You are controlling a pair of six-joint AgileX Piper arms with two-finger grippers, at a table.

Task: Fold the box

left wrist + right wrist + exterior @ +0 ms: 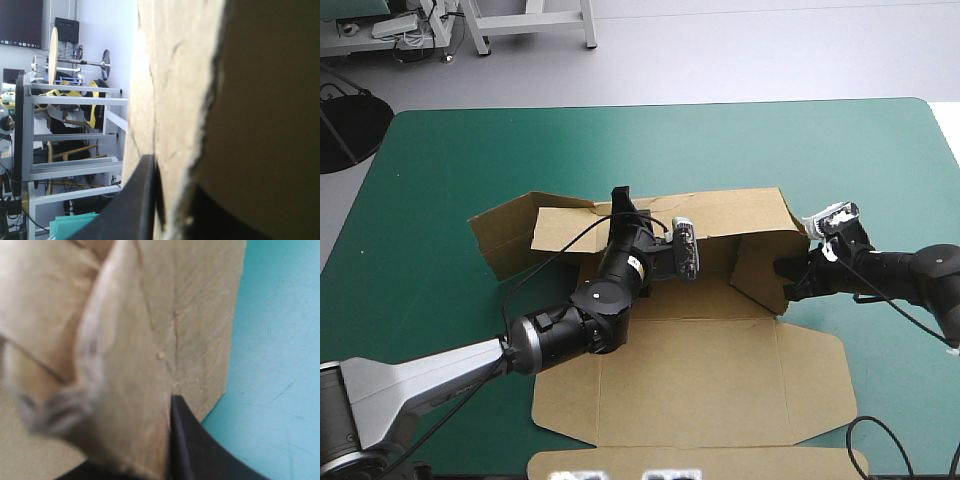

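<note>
box (710,385) mid-table, near flap flat | left gripper (623,198) pinches far wall, holding it upright | right gripper (786,277) pinches right wall, probably ready to tuck it inward

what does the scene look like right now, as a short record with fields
box: brown board, near panel flat on the table, far wall raised
left gripper: shut on the far wall's top edge
right gripper: shut on the raised flap at the box's right end
table: teal-green cover, box lying near its middle
task stage: walls partly up, not yet tucked
</note>
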